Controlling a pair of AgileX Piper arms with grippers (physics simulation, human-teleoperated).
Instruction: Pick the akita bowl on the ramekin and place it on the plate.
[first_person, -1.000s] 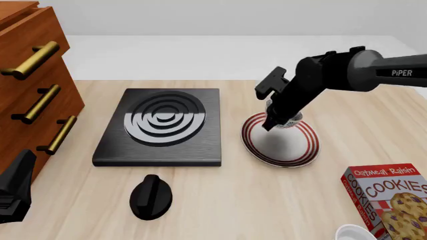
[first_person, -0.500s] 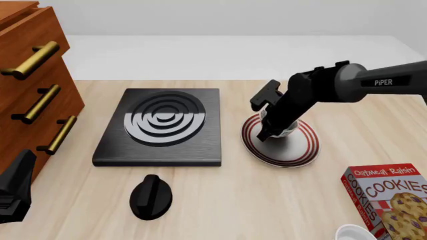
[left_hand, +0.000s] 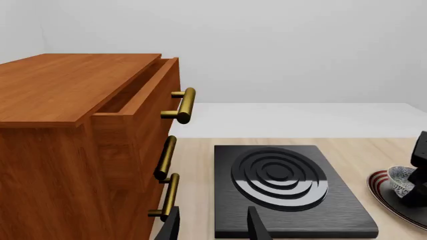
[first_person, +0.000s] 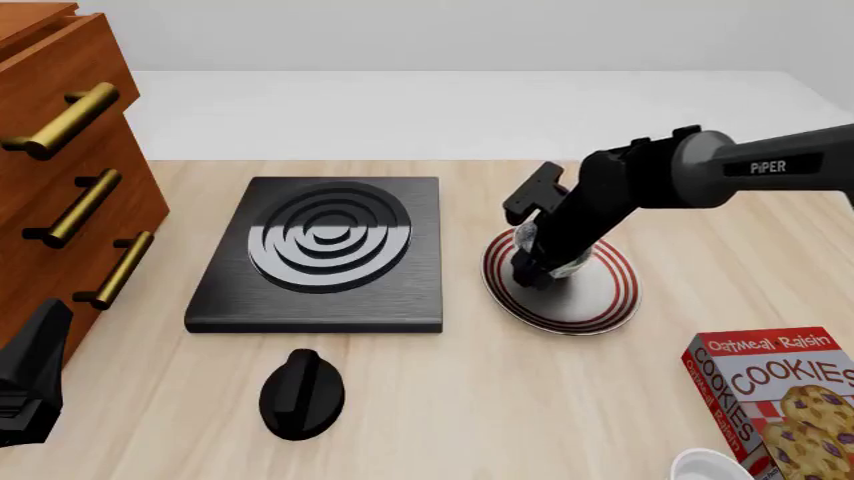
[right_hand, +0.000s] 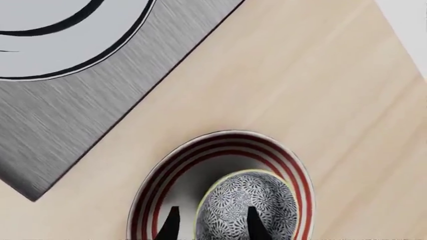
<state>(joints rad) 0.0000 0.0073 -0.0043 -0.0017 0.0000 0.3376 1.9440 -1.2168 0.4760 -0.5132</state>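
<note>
1. Right of center in the front view, your right gripper (first_person: 531, 268) sits low over the plate (first_person: 601, 300), fingers open around the bowl's rim.
2. The bowl sits within the plate's red rings; contact is unclear.
3. At the lower right edge, the ramekin (first_person: 707, 467) peeks beside the cookie box (first_person: 774, 395).
4. Your left gripper (left_hand: 212, 227) hangs slightly parted, empty, near the stove (left_hand: 283, 187).

Soft, even light is falling from above, casting faint shadows under the stove plate (first_person: 320, 255); its rings are glinting, and everything is rendering sharp.
</note>
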